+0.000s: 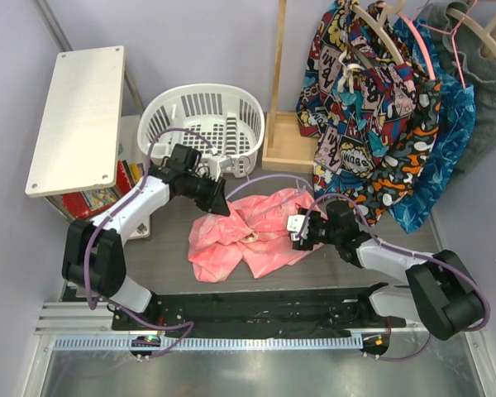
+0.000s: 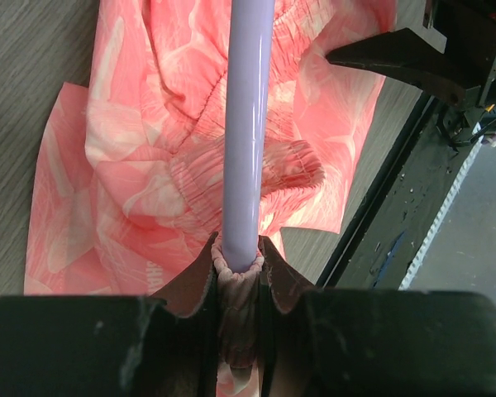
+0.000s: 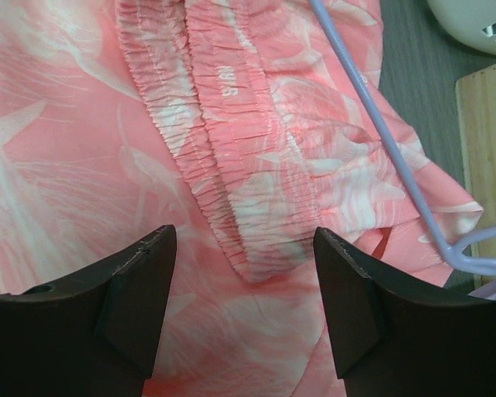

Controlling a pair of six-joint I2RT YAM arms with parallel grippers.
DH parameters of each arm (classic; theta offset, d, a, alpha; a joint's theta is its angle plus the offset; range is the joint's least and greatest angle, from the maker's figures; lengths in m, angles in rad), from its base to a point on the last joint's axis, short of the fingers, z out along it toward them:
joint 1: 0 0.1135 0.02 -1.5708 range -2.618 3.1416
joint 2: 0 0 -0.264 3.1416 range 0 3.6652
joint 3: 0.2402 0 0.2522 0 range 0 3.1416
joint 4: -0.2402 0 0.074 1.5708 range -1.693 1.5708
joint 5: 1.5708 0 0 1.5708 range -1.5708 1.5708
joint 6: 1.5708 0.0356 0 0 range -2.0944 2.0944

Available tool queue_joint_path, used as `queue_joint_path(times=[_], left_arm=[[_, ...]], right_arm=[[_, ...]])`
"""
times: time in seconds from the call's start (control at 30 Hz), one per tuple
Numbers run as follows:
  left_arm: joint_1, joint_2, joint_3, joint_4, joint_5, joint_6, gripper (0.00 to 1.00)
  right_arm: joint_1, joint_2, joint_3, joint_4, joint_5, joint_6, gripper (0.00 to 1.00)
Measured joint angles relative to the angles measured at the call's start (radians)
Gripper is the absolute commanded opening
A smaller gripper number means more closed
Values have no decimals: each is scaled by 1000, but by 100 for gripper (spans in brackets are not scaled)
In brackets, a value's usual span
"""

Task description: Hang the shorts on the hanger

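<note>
The coral-pink shorts (image 1: 248,231) lie crumpled on the table between the arms. My left gripper (image 1: 219,198) is at their upper left edge. In the left wrist view it (image 2: 238,265) is shut on the lavender hanger (image 2: 246,124) together with a fold of the shorts' (image 2: 149,165) waistband. The hanger's thin bar (image 1: 269,176) arcs over the shorts' far edge. My right gripper (image 1: 302,231) is open and empty just above the shorts' right side. In the right wrist view it (image 3: 244,306) straddles the gathered waistband (image 3: 231,149), and the hanger (image 3: 380,132) runs down to its end on the right.
A white laundry basket (image 1: 202,124) stands behind the left gripper. A wooden rack base (image 1: 285,141) is beside it. Comic-print garments (image 1: 364,107) and a blue garment (image 1: 446,141) hang at the back right. A white board (image 1: 74,116) is at the left. A black mat (image 1: 256,302) lines the near edge.
</note>
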Motion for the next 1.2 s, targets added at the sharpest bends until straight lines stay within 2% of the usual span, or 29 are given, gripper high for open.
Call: queue_joint_path(times=[0.17, 0.23, 0.33, 0.43, 0.57, 0.7, 0.83, 0.87, 0.93, 0.97, 1.07, 1.2], left_arm=[[2, 1, 2, 0, 5, -1, 0], [2, 6, 2, 0, 5, -1, 0], [2, 14, 3, -1, 5, -2, 0], [3, 24, 10, 0, 14, -2, 0], [11, 42, 15, 0, 50, -9, 1], [25, 74, 26, 3, 74, -14, 0], [30, 77, 26, 3, 82, -14, 0], [30, 77, 26, 4, 86, -14, 0], [30, 77, 26, 4, 91, -14, 0], [30, 77, 26, 4, 93, -14, 0], [30, 73, 26, 5, 98, -14, 0], [42, 19, 10, 30, 97, -29, 0]], right_arm=[[0, 38, 7, 72, 4, 22, 68], [0, 45, 15, 84, 4, 26, 60], [0, 65, 25, 101, 8, 23, 54], [0, 109, 28, 139, 34, 22, 57], [-8, 144, 28, 160, 48, -6, 66], [-15, 133, 23, 164, 33, -56, 65], [-16, 143, 10, 203, 38, -78, 55], [-16, 154, 12, 214, 42, -77, 45], [-16, 171, 19, 219, 50, -75, 33], [-16, 174, 24, 219, 53, -74, 21], [-19, 174, 56, 200, 65, -47, 1], [-49, 160, 147, 98, 77, 31, 1]])
